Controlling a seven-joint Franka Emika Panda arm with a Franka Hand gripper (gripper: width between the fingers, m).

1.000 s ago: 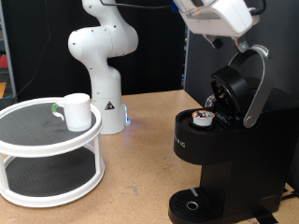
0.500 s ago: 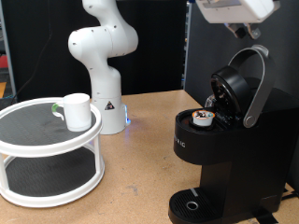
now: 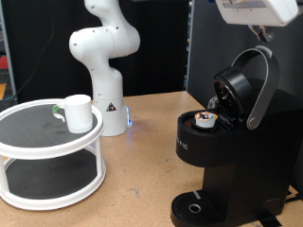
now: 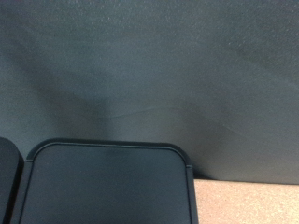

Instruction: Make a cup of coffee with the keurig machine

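Note:
The keurig machine (image 3: 220, 163) stands at the exterior view's right with its lid (image 3: 240, 91) raised on the silver handle. A small pod with a coloured top (image 3: 204, 118) sits in the open chamber. The round drip tray (image 3: 193, 208) at its base has nothing on it. The white cup (image 3: 77, 113) stands on the top tier of a round white stand (image 3: 38, 144) at the exterior view's left. My gripper (image 3: 258, 32) hangs at the exterior view's top right, above the lid handle and apart from it, partly cut off by the edge. No fingers show in the wrist view.
The arm's white base (image 3: 104, 57) rises behind the stand on the wooden table (image 3: 142, 142). A dark panel (image 3: 199, 47) stands behind the machine. The wrist view shows a dark wall (image 4: 149, 75), a black rounded slab (image 4: 107, 187) and a strip of table (image 4: 248, 201).
The gripper has moved up and toward the exterior view's right, to above the lid handle. The lid, the pod and the cup have stayed put.

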